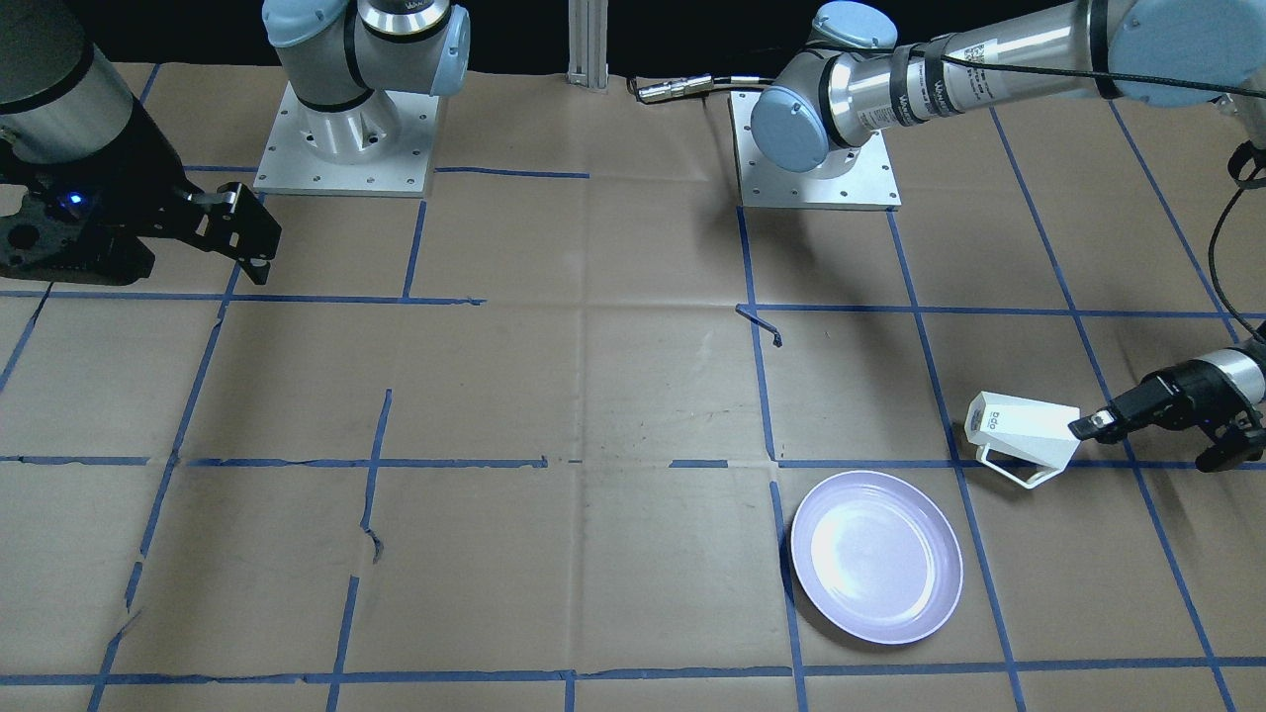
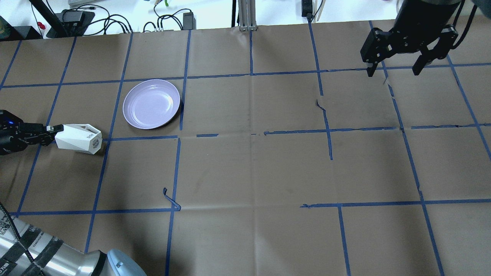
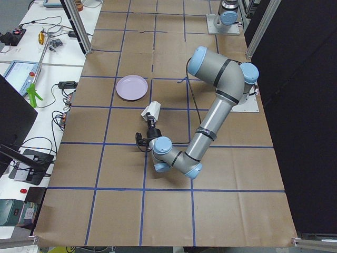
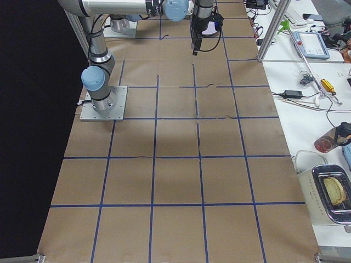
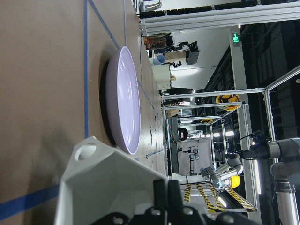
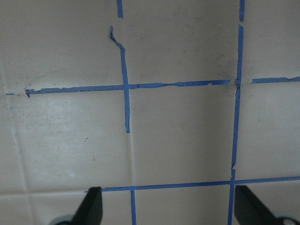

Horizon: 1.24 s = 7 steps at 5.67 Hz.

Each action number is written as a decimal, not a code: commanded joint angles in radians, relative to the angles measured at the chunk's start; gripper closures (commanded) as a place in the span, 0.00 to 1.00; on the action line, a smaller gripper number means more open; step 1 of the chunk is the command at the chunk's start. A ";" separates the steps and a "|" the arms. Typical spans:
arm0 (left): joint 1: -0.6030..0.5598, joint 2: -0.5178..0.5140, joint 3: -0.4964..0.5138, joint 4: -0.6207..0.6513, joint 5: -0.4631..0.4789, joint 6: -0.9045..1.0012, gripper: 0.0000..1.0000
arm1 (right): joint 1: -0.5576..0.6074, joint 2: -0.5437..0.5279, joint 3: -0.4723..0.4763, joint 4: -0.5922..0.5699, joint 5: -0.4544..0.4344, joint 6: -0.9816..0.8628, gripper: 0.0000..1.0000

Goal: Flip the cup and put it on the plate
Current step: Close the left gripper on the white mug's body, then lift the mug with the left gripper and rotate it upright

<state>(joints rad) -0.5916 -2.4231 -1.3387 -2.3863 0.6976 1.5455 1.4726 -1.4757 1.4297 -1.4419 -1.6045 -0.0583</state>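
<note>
Cup might slip, because the left gripper only pinches a thin bit of its wall at the wide, open end. All the rest of the cup sticks out past the fingertips, lying on its side with the handle pointing down (I cannot tell if the handle touches the brown paper). If the wrist turns fast to flip it, the cup could swing in the pinch or drop out. It could also come down on the raised edge of the plate and tip over, since the plate is not right under it. The plate sits near, ahead of the gripper and off to one side, and nothing is on it. The left gripper's jaws are almost closed, with just the cup wall between them, and they touch nothing else. The right gripper hangs well apart from all this, jaws wide open, holding nothing.
</note>
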 commanded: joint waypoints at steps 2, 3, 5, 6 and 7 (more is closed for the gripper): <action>0.003 0.202 0.009 -0.156 -0.015 -0.098 1.00 | 0.000 0.000 0.000 0.000 0.000 0.000 0.00; 0.001 0.322 0.010 -0.157 -0.015 -0.222 1.00 | 0.000 0.000 0.000 0.000 0.000 0.000 0.00; -0.008 0.519 0.001 -0.125 -0.007 -0.375 1.00 | 0.000 0.000 0.000 0.000 0.000 0.000 0.00; -0.039 0.583 0.000 -0.022 0.005 -0.498 1.00 | 0.000 0.000 0.000 0.000 0.000 0.000 0.00; -0.125 0.634 0.000 0.157 0.075 -0.688 1.00 | 0.000 0.000 0.000 0.000 0.000 0.000 0.00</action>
<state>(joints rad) -0.6541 -1.8411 -1.3384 -2.3673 0.7243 1.0098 1.4726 -1.4756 1.4297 -1.4419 -1.6045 -0.0583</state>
